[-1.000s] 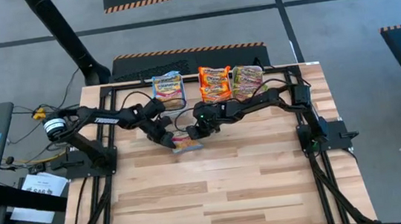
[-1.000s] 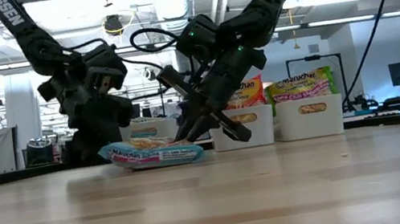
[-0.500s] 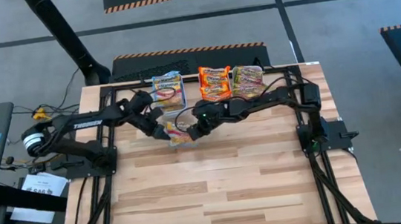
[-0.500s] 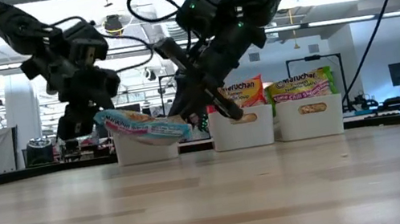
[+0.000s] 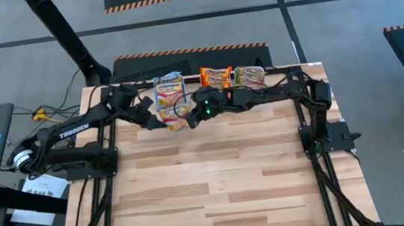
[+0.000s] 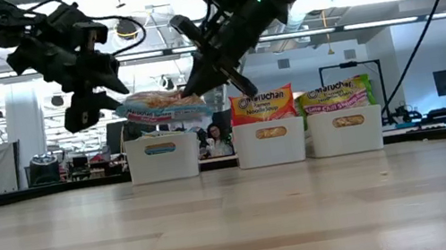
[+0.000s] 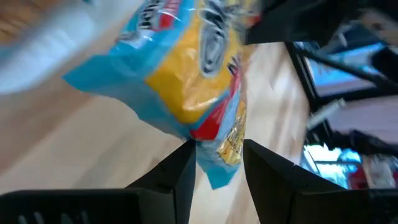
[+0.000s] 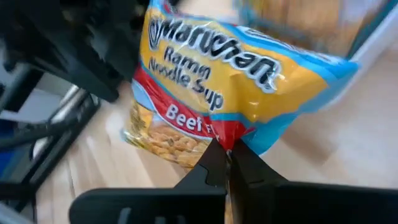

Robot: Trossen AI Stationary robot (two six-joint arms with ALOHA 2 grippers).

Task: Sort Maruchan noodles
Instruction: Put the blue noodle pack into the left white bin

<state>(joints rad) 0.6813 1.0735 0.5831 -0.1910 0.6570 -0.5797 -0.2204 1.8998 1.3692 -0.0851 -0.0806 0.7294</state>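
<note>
One blue packet (image 8: 224,81) reads "Maruchan Ramen Noodle Soup, Beef".

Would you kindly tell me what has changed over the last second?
Both grippers raised the blue Beef ramen packet off the table and carried it toward the left white bin. The right gripper stays pinched on its edge; the left gripper still straddles the other end. The other bins are unchanged.

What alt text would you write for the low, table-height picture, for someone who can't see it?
Two dark robot arms hold a blue-edged noodle packet in the air between them, the left gripper at one end and the right gripper pinching the other. Behind, three white bins stand in a row on the wooden table, two showing orange and green packets.
</note>
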